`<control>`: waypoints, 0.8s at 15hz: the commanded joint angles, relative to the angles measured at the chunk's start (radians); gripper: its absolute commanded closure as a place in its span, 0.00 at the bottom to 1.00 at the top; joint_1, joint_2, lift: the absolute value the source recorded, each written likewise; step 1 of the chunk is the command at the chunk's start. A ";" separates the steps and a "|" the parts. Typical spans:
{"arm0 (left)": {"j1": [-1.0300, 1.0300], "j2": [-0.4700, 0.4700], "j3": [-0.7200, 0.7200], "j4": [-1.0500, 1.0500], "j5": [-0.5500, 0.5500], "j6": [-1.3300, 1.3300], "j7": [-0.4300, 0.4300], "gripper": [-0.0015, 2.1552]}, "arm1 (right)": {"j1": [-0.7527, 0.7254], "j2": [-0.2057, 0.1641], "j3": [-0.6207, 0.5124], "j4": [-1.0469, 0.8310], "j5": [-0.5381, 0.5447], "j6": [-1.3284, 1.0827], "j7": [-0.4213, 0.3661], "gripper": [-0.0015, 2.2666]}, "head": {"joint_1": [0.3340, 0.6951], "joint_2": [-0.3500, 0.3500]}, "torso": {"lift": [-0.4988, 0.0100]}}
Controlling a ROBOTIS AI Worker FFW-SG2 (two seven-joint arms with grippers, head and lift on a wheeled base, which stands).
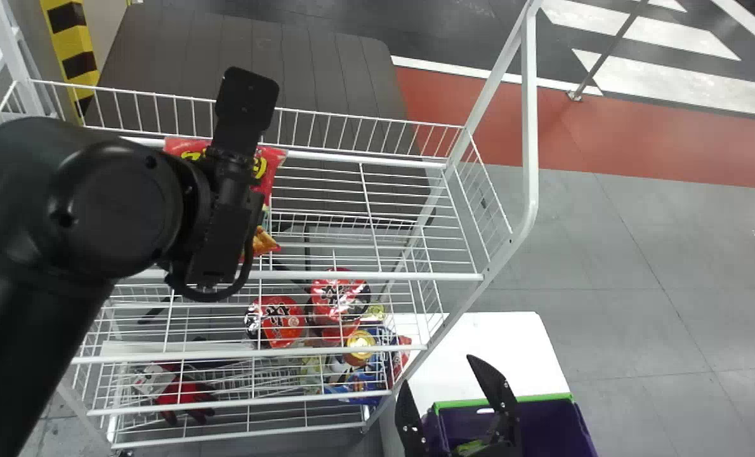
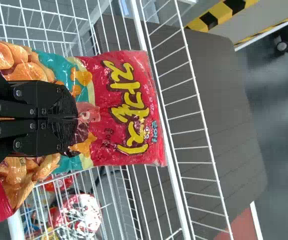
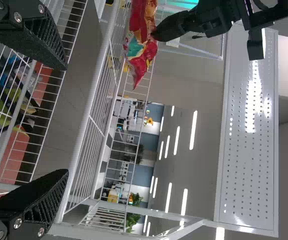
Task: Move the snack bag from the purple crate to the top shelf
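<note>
Over the left part of the white wire top shelf (image 1: 365,276), my left gripper (image 1: 228,216) holds the red snack bag (image 1: 271,166), which it partly hides in the head view. The left wrist view has the gripper (image 2: 76,118) shut on the middle of the snack bag (image 2: 129,107). The snack bag (image 3: 143,37) hangs from the left gripper (image 3: 156,34) in the right wrist view; whether it touches the wires I cannot tell. My right gripper (image 1: 452,397) is open over the purple crate (image 1: 552,425); its own view has the gripper (image 3: 64,120) with fingers wide apart.
Red round packs (image 1: 279,320) and blue packs (image 1: 361,384) lie on the rack's lower level, with a red and black item (image 1: 184,393) at its left. The rack's slanted side post (image 1: 530,127) rises between the arms. A white table (image 1: 504,343) adjoins the crate.
</note>
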 commanded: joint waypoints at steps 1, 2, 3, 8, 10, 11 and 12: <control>0.019 -0.007 0.003 -0.045 -0.010 -0.001 0.000 0.70 | 0.000 0.000 0.002 0.005 0.000 -0.005 -0.004 0.04 | 1.00 0.07 | 0.98; 0.034 -0.007 0.003 -0.073 -0.024 -0.001 -0.007 0.70 | 0.000 0.000 0.000 0.008 0.005 -0.008 -0.010 0.04 | 1.00 0.07 | 0.98; 0.056 -0.007 0.000 -0.105 -0.047 -0.001 -0.011 0.70 | 0.000 0.000 0.000 0.008 0.007 -0.011 -0.010 0.04 | 1.00 0.06 | 0.98; 0.137 -0.007 -0.043 -0.235 -0.208 -0.062 -0.046 0.70 | 0.000 0.002 0.005 0.017 0.017 -0.042 -0.026 0.04 | 1.00 0.06 | 0.98; 0.168 -0.007 -0.070 -0.235 -0.251 -0.231 -0.097 0.70 | 0.000 0.002 0.005 0.020 0.017 -0.057 -0.026 0.04 | 1.00 0.06 | 0.98; 0.183 -0.007 -0.068 -0.232 -0.251 -0.311 -0.123 0.70 | 0.000 0.002 0.005 0.022 0.017 -0.063 -0.027 0.04 | 1.00 0.05 | 0.98; 0.198 -0.007 -0.065 -0.225 -0.261 -0.397 -0.148 0.70 | 0.002 0.002 0.005 0.023 0.017 -0.066 -0.027 0.04 | 1.00 0.04 | 0.98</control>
